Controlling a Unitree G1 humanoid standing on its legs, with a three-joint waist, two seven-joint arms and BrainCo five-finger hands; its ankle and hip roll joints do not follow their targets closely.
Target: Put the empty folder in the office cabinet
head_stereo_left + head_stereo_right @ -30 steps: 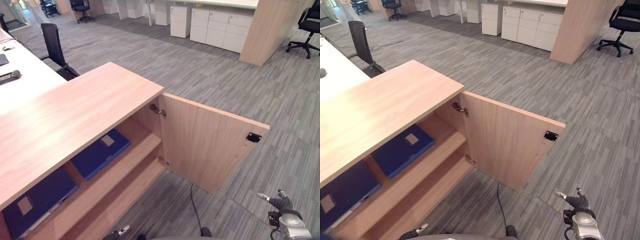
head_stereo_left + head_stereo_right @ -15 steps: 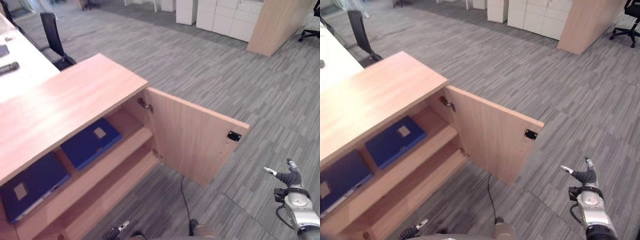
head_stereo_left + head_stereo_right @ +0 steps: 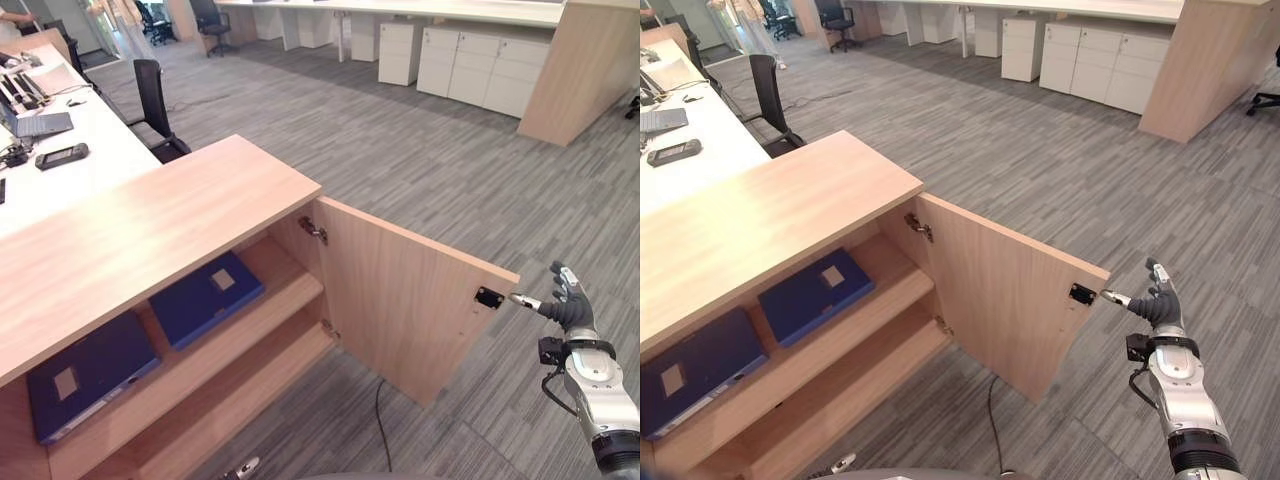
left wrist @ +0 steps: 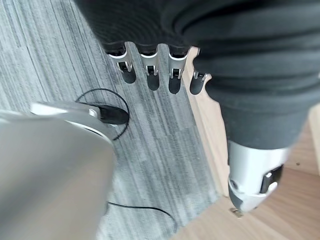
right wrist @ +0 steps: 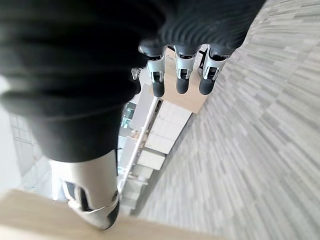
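Folders: two flat blue folders (image 3: 205, 298) lie on the upper shelf of the light wooden cabinet (image 3: 150, 225). Right hand (image 3: 1157, 304), fingers straight, empty, hovers beside its open door (image 3: 405, 300). Left hand (image 4: 150, 70), fingers relaxed, empty.

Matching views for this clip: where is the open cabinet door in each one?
Left eye view: cabinet door swung open, centre right, with the right robot hand beside its free edge.
Right eye view: centre of the picture, same pose.
Left wrist view: a wood panel beside the carpet may be it; cannot tell.
Right wrist view: a wood strip may be it; cannot tell.
Shared landmark: black catch at the door's upper free corner.
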